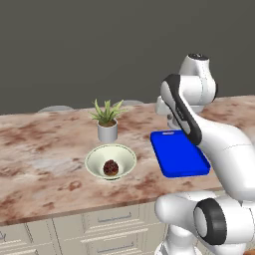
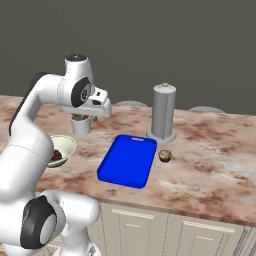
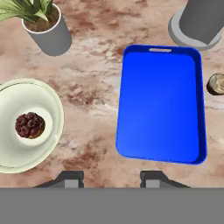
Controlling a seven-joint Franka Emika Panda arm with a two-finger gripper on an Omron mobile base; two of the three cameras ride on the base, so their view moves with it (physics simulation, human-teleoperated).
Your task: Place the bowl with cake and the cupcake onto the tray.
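- In the right base view, the robot's white arm covers the left part of the bowl (image 2: 64, 146) and part of the cake (image 2: 56, 156).
- There too, the plant pot (image 2: 81, 126) sits half hidden behind the hand.
- In the hand view, the edges cut off the cupcake (image 3: 217, 84), the grey canister (image 3: 199, 22) and the bowl's left side.

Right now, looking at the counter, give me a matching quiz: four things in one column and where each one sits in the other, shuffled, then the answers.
Things:
1. cake
2. cupcake
3. plant pot
4. tray

Places:
A. between the bowl and the cupcake
B. just behind the bowl
C. inside the bowl
D. on the counter beside the tray, in front of the grey canister

Pairs: 1-C, 2-D, 3-B, 4-A
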